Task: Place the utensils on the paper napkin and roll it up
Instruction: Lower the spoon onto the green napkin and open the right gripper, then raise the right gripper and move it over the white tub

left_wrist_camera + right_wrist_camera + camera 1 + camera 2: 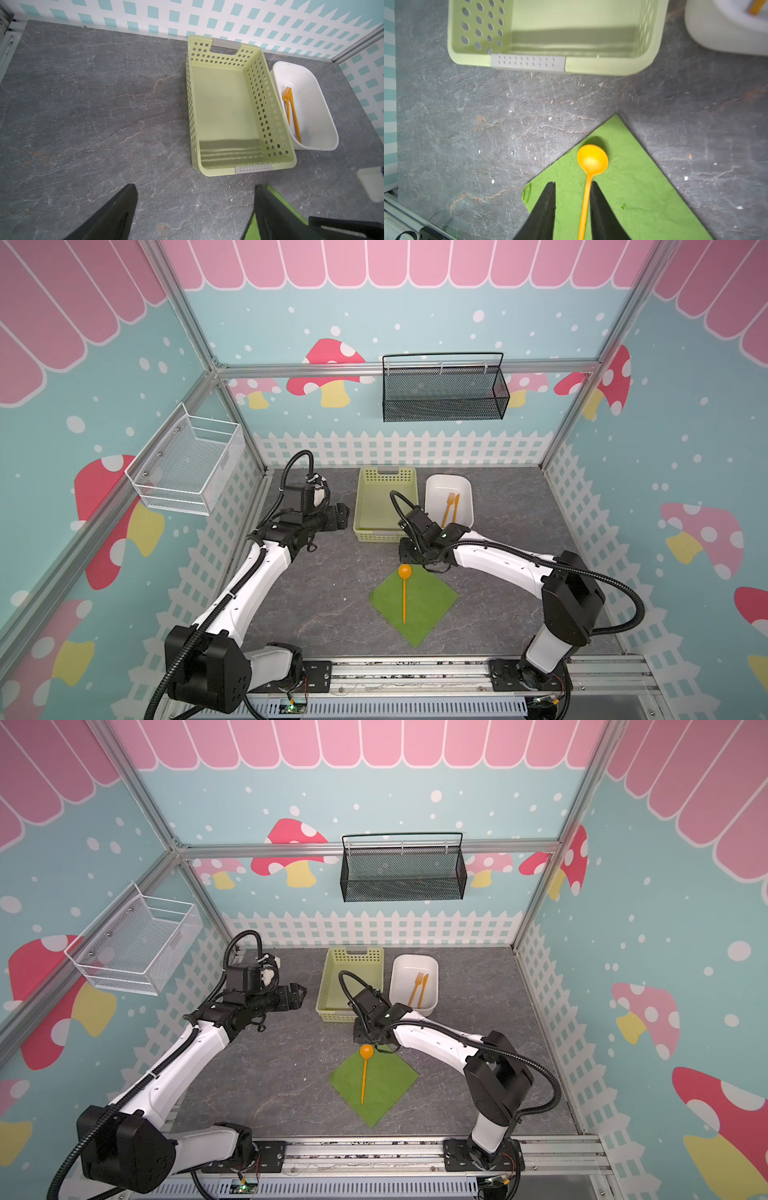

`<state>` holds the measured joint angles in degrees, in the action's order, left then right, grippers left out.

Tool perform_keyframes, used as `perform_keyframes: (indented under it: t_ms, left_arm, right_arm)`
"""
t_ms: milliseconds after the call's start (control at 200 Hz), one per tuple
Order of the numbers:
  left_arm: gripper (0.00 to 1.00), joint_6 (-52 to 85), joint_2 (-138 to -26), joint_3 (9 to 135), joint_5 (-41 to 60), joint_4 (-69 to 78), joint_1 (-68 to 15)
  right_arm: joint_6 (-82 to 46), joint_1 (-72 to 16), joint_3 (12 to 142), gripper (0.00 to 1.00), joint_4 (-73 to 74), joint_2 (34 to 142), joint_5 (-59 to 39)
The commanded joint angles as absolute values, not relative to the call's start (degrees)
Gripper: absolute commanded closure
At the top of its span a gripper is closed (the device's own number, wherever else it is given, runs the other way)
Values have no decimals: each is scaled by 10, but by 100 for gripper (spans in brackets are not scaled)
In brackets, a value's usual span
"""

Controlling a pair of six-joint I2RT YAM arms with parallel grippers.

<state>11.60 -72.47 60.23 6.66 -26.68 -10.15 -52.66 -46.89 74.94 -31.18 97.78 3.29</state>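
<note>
Taking the far wall as twelve o'clock, the napkin lies flat on the grey table, just to the six o'clock side of its middle. It is turned like a diamond, with one corner at twelve and one at six.

The spoon rests on it along that line. Its round bowl is at the twelve o'clock corner and its handle runs straight down toward six.

The right gripper hangs over the napkin's twelve o'clock corner. Its jaws are parted only narrowly. In the right wrist view the spoon handle passes between them, close against one finger, with bare green napkin showing between it and the other. It grips nothing.

The fork and the knife lie side by side in the white dish at about one o'clock, with their heads toward twelve. The pale green basket sits just beside the dish at twelve o'clock.

The left gripper is off at ten o'clock, near the basket's nine o'clock side. Its jaws are spread wide over bare table and hold nothing.
</note>
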Motion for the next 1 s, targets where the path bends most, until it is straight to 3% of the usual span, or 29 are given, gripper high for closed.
perform_keyframes:
  t_ms: [0,540,996]
  left_arm:
    - [10,107,-729,592,57,-260,-99]
    - [10,118,-692,566,79,-207,-99]
    - [10,105,-674,555,60,-201,-103]
  right_arm:
    - [-479,-444,787,69,-353,996,30]
    - [-375,-304,885,70,-416,1046,31]
    - [-344,-220,998,71,-439,1172,49]
